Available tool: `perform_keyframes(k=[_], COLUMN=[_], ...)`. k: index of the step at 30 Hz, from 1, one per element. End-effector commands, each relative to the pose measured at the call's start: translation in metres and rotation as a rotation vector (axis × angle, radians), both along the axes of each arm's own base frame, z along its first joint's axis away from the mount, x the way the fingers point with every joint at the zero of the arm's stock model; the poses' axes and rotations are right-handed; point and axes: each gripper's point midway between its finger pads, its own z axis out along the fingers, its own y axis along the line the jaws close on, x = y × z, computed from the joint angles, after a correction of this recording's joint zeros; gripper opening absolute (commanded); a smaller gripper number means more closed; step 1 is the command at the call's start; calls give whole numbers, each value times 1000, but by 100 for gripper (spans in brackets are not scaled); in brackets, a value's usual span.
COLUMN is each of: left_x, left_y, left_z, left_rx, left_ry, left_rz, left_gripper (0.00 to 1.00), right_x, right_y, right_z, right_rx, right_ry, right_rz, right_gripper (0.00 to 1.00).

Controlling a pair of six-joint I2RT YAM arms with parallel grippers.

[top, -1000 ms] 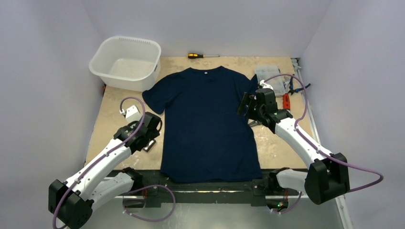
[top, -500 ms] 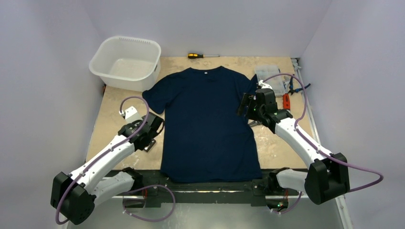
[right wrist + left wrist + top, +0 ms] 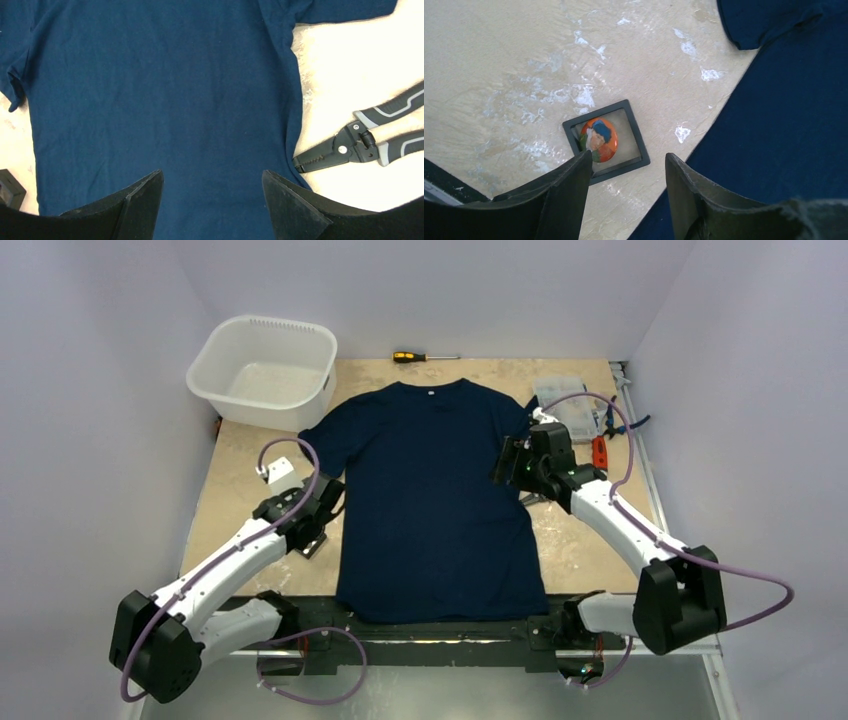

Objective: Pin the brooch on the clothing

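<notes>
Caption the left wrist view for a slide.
Open left gripper hovers above the brooch lying in its black tray beside the navy T-shirt.

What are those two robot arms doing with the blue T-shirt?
They are getting ready to pin a brooch on it. The navy T-shirt lies flat on the table between the arms. The brooch, a small orange badge, sits in a little square black tray beside the shirt's edge. The left gripper hovers open over that tray and has not picked the badge up yet. The right gripper hangs open over the shirt, near some pliers, holding nothing.
</notes>
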Motion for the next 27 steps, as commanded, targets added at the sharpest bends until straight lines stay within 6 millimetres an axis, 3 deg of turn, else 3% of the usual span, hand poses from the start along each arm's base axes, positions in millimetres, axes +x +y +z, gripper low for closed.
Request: perform_keyframes(k=[1,7,15,18,27], left_x=[35,100,171,199,259], left_y=[-12,-11,-11,-16,15], left_z=[20,22,10,7,-16], left_rx=[2,-51,-11,-30,4], left_ry=[-94,-108,-86,-96,-43], left_rz=[-53,-95,-130,-171,-131], left_gripper=[52,41,36,34,32], right_x=[18,29,77,87,84], right_y=[17,21,-6,-3,1], right_z=[25,25,27,31,29], right_rx=[59,67,27,54,76], right_ry=[-70,-71,-76,-69,-62], right_rz=[61,57,-87,-76,-57], right_gripper=[75,69,61,59,58])
